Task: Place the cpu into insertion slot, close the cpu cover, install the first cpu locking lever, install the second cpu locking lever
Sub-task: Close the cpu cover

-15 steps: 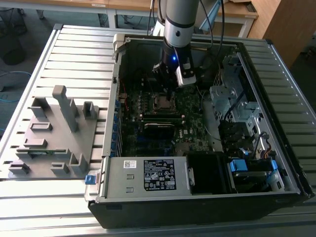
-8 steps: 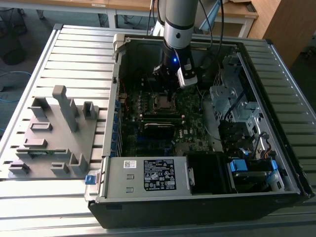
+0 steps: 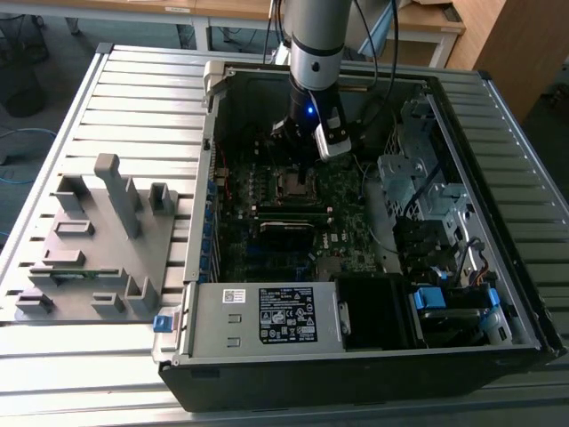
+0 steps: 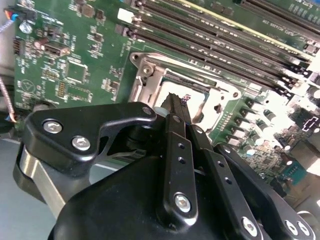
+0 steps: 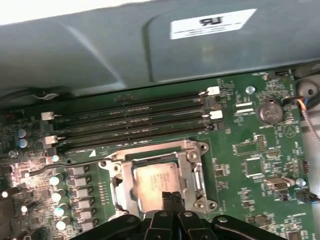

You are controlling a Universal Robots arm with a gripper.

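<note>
Jaws pinched narrow, empty, hiding one edge of the cpu cover (image 5: 155, 161); the cpu (image 5: 157, 181) seems seated beneath.

Arm (image 3: 316, 36) upright, pincer (image 5: 172, 196) pointing down (closed tight).

An open black computer case (image 3: 356, 384) lies on a slatted silver metal bench (image 3: 133, 98), with a grey plastic fixture block (image 3: 98, 240) beside it at the exterior view's left. Long black memory slots (image 5: 135, 120) and a round silver coin battery (image 5: 270, 112) sit on the green circuit board (image 5: 250, 155).
</note>
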